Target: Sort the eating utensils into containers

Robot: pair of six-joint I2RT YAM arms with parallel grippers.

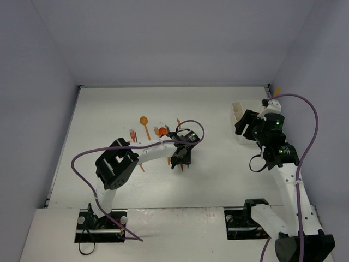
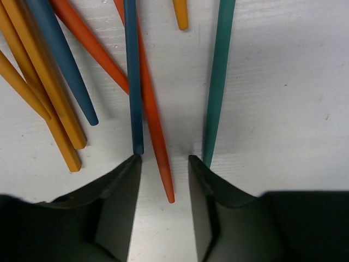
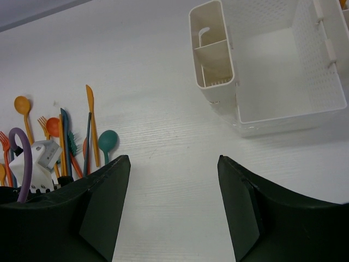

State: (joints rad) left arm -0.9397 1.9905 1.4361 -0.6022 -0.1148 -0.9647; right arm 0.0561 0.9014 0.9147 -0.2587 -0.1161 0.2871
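Pinch only the red-orange handle [image 2: 155, 136] at frame centre; steer clear of the blue handle [image 2: 133, 82] and teal handle [image 2: 218, 82] just beside the fingertips. Left gripper [image 2: 163, 161] part-open, straddling that handle's tip, gripping nothing yet; reached to mid-frame in top view, pointed down over the utensils [image 1: 144, 124]. Right gripper [image 3: 172, 158] wide, empty, facing the holder [image 3: 214, 52] at upper right.

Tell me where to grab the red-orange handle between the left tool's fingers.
Grip the red-orange handle near its tapered free end, coming straight down with the left tool astride it. It lies flat, and only that end is clear: farther up the blue handle overlaps it and the teal handle lies close.
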